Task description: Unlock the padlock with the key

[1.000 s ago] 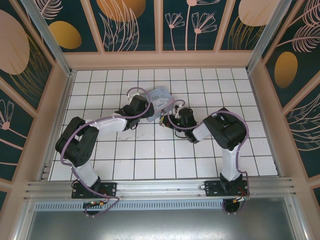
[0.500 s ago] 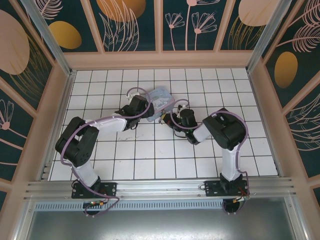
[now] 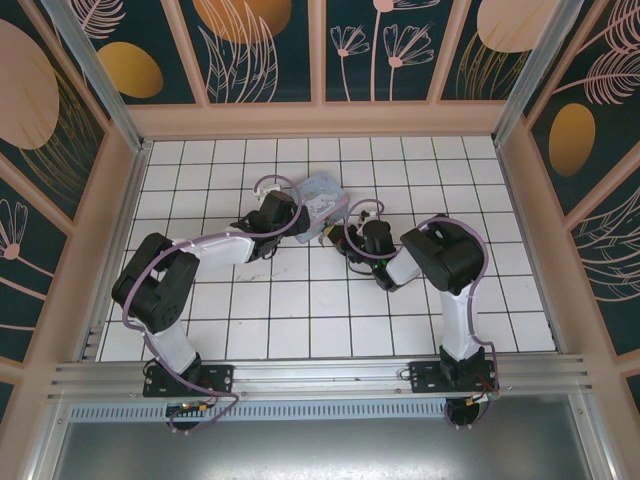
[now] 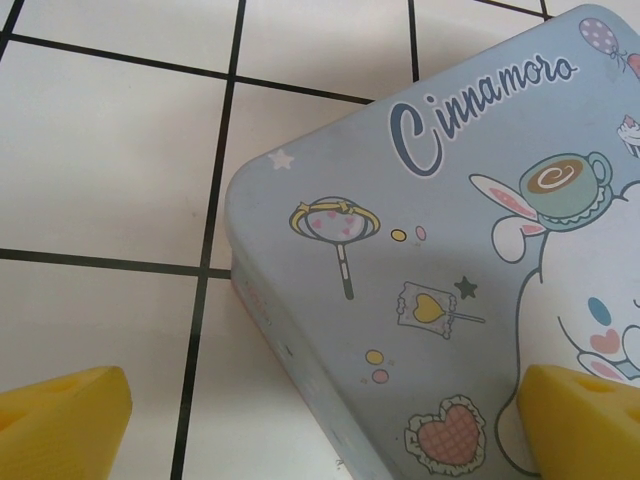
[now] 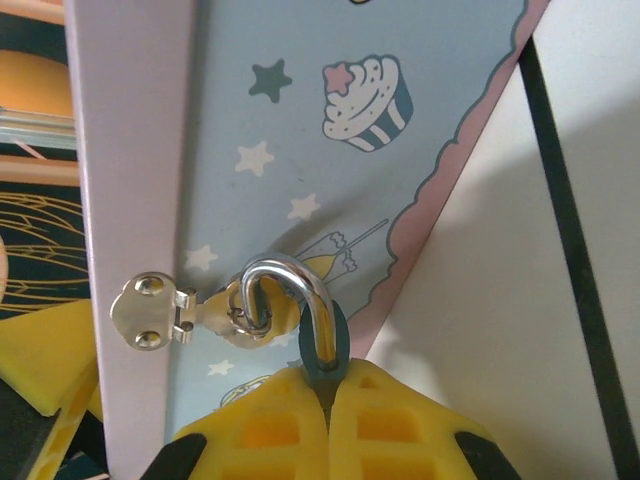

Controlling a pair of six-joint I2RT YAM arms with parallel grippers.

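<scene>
The padlock (image 5: 325, 345) has a bluish-grey body and a silver shackle hooked through the metal hasp (image 5: 150, 312) of a pastel cartoon-printed box (image 5: 320, 150). My right gripper (image 5: 328, 400) is shut on the padlock's body, and its yellow fingers (image 5: 260, 430) press together just under the shackle. My left gripper (image 4: 325, 420) is open wide, with one yellow finger above the tile beside the box (image 4: 430, 280) and the other over its lid. From above, both grippers meet at the box (image 3: 322, 195), the left gripper (image 3: 298, 222) on its near-left side and the right gripper (image 3: 338, 233) on its near-right side. The key is out of view.
The box sits on white tiles toward the back of the table (image 3: 300, 300). Patterned walls (image 3: 270, 40) with wooden frames close the table in on three sides. A metal rail (image 3: 320, 375) runs along the near edge by the arm bases.
The right arm's wrist and elbow have shifted slightly, and the box has edged a little toward the back left. Both grippers kept their states.
</scene>
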